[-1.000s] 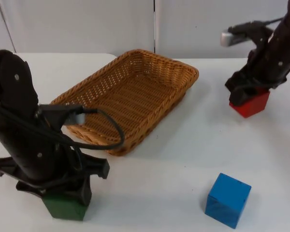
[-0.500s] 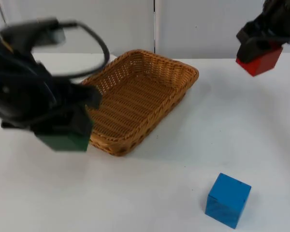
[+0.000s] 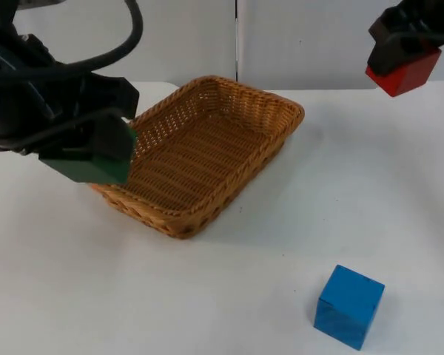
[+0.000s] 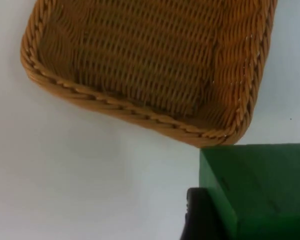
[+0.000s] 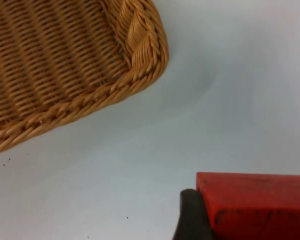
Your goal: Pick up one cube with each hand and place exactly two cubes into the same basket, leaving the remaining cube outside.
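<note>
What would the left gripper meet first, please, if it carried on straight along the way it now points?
Probably the bare white table just short of the wicker basket. The left gripper holds the green cube, and the near rim lies just ahead; depth is hard to judge.

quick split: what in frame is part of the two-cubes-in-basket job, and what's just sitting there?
In the job:
- green cube, held in the left gripper at the basket's near-left rim
- red cube, held aloft in the right gripper
- wicker basket, nothing in it yet
- blue cube, lying on the table, the one to leave out

Just there:
- white table
- grey partition wall
</note>
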You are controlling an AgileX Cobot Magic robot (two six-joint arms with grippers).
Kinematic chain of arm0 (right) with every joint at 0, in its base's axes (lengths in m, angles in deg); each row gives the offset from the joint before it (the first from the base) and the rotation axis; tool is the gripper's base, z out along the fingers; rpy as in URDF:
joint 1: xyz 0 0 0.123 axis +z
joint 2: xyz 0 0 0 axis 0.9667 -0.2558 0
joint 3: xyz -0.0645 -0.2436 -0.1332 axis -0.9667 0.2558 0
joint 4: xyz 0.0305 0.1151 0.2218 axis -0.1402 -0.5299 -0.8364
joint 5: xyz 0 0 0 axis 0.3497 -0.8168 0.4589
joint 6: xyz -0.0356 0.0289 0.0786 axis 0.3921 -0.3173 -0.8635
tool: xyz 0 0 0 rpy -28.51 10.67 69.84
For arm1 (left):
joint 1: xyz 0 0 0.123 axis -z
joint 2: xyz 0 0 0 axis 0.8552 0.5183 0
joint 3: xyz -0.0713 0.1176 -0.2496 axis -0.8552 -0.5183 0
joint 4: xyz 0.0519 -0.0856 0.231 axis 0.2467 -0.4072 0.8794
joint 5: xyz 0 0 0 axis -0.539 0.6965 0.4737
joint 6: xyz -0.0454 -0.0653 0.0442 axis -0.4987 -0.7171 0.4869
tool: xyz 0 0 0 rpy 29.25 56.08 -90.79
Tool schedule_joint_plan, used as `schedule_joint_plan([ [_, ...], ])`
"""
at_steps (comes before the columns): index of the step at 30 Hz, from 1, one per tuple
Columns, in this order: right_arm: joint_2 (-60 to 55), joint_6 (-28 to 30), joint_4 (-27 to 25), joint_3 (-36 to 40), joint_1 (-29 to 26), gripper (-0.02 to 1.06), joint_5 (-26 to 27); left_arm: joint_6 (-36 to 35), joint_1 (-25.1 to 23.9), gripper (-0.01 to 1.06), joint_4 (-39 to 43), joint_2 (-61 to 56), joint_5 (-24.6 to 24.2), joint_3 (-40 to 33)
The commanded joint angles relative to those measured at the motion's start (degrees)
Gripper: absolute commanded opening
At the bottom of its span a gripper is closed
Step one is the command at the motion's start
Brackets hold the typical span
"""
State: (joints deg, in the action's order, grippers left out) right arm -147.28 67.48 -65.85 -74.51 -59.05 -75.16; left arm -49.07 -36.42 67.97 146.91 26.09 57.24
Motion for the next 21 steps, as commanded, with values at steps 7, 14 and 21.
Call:
schedule_joint_plan([
  [7, 1.09, 0.63, -0.26, -0.23, 0.48, 0.00, 1.26, 0.32, 0.28, 0.00, 0.63, -0.27, 2.47, -0.01],
  [14, 1.09, 0.63, -0.64, -0.23, 0.60, 0.00, 1.37, 0.97, 0.28, 0.00, 0.63, -0.27, 5.56, 0.09],
  [21, 1.09, 0.63, -1.72, -0.23, 0.60, 0.00, 2.42, 1.19, 0.28, 0.00, 0.74, -0.18, 6.85, 0.09],
])
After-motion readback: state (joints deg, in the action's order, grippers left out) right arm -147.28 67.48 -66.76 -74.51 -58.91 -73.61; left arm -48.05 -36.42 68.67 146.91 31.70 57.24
